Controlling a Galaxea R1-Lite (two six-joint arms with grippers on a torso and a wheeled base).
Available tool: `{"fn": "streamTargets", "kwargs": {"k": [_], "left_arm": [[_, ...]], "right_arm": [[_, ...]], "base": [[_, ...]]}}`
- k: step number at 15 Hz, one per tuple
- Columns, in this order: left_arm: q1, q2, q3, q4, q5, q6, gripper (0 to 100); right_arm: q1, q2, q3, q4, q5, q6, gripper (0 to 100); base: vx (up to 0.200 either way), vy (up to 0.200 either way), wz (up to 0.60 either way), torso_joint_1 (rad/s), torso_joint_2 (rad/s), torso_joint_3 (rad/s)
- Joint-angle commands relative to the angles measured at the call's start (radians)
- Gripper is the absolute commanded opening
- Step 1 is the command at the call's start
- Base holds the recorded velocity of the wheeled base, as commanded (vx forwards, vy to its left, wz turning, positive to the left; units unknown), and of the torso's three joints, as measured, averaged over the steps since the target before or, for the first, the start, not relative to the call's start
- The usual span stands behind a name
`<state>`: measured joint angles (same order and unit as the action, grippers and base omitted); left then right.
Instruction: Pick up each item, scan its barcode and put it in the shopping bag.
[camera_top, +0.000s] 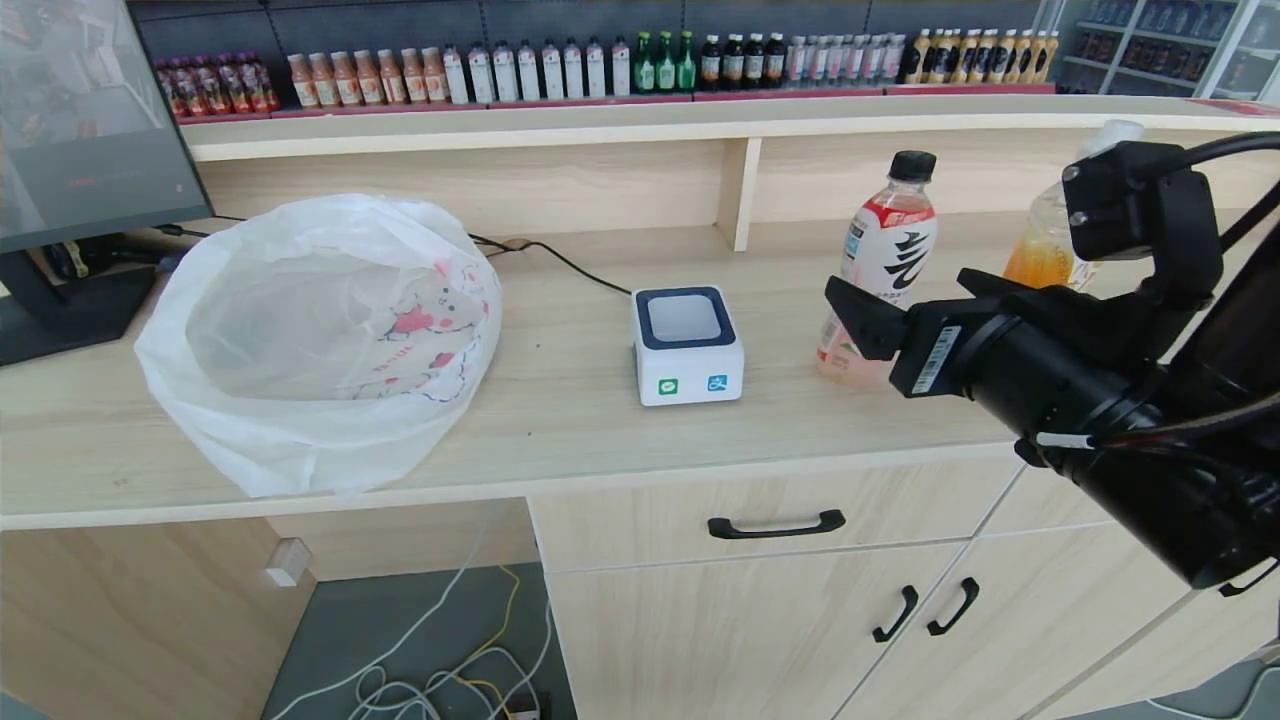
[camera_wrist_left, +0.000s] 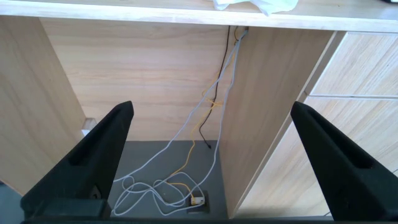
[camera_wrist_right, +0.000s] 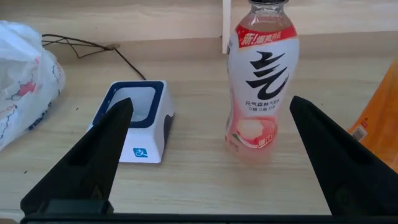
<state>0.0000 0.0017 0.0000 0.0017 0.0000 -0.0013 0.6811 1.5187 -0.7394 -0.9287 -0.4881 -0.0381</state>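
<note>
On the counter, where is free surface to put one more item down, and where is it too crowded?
Free: the strip of counter between the shopping bag and the scanner, and the front edge before the scanner. Tighter: between scanner and pink bottle, where the right gripper hangs open. Crowded: the right end, with the orange bottle too.

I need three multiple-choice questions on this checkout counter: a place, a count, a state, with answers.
1. The scanner stands: A) between the shopping bag and the pink bottle B) inside the bag C) on a drawer
2. Bottles on the scanner's counter: A) none B) two C) five
3. The right gripper is: A) shut on the pink bottle B) shut on the scanner C) open

A: it sits mid-counter between them.
B: the pink one and an orange bottle.
C: its fingers stand wide apart.
</note>
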Motion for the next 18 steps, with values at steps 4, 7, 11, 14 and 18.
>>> {"fn": "streamTargets", "kwargs": {"k": [4, 7, 11, 14, 18], "left_arm": [[0.000, 0.000, 0.000, 0.000, 0.000, 0.000, 100], [0.000, 0.000, 0.000, 0.000, 0.000, 0.000, 100], [0.000, 0.000, 0.000, 0.000, 0.000, 0.000, 100], [0.000, 0.000, 0.000, 0.000, 0.000, 0.000, 100], [0.000, 0.000, 0.000, 0.000, 0.000, 0.000, 100]], "right_arm": [[-0.087, 0.044, 0.026, -0.067, 0.045, 0.032, 100], [-0.135, 0.067, 0.032, -0.082, 0.089, 0.044, 100], [-0.187, 0.097, 0.032, -0.084, 0.157, 0.021, 100], [-0.261, 0.120, 0.031, -0.084, 0.304, -0.046, 100], [-0.291, 0.159, 0.008, -0.108, 0.316, -0.043, 100]], "base": [[0.000, 0.000, 0.00, 0.000, 0.00, 0.000], [0.000, 0.000, 0.00, 0.000, 0.00, 0.000], [0.000, 0.000, 0.00, 0.000, 0.00, 0.000], [0.000, 0.000, 0.00, 0.000, 0.00, 0.000], [0.000, 0.000, 0.00, 0.000, 0.00, 0.000]]}}
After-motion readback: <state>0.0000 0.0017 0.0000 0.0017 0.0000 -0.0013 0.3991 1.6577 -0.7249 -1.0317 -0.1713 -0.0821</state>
